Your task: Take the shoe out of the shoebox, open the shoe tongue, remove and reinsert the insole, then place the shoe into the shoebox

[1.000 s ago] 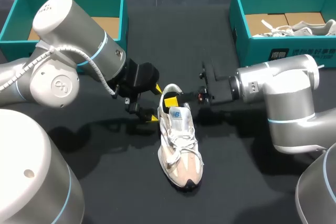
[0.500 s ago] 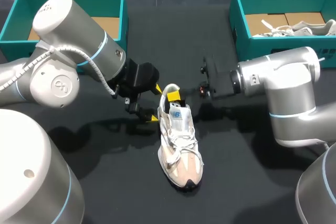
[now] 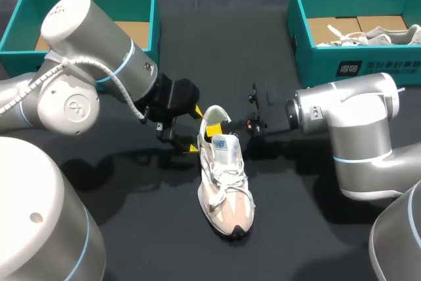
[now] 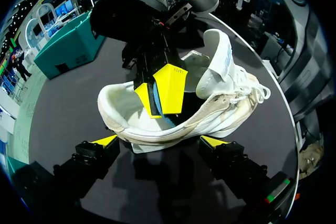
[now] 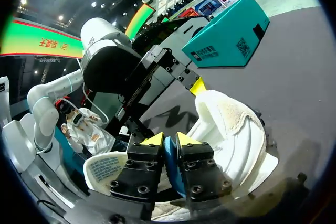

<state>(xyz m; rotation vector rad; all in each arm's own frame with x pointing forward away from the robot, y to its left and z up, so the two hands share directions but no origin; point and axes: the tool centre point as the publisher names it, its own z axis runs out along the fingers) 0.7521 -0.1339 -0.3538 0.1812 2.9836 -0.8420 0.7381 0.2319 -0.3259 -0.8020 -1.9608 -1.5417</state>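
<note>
Right tool (image 5: 169,141): fingers almost together, pinched from both sides on the blue edge of the insole (image 5: 169,165). It is down inside the sneaker's (image 3: 227,179) opening, just ahead of the heel collar. The right arm comes in from 3 o'clock.

Left tool (image 4: 158,141): spread wide, both yellow tips on the left side of the heel, holding nothing. Whether the tips touch the heel cannot be told. In the head view it sits at 9 o'clock of the heel.

Sneaker: white and beige, upright on its sole on the dark surface (image 3: 296,228), mid-surface, heel toward 12 o'clock, toe toward 6. Tongue (image 4: 220,59) stands up off the opening.

Left shoebox (image 3: 85,1): teal, at 10 o'clock of the sneaker, well apart.

Right shoebox (image 3: 355,64): teal, at 2 o'clock, with another white shoe (image 3: 388,34) lying in it.
</note>
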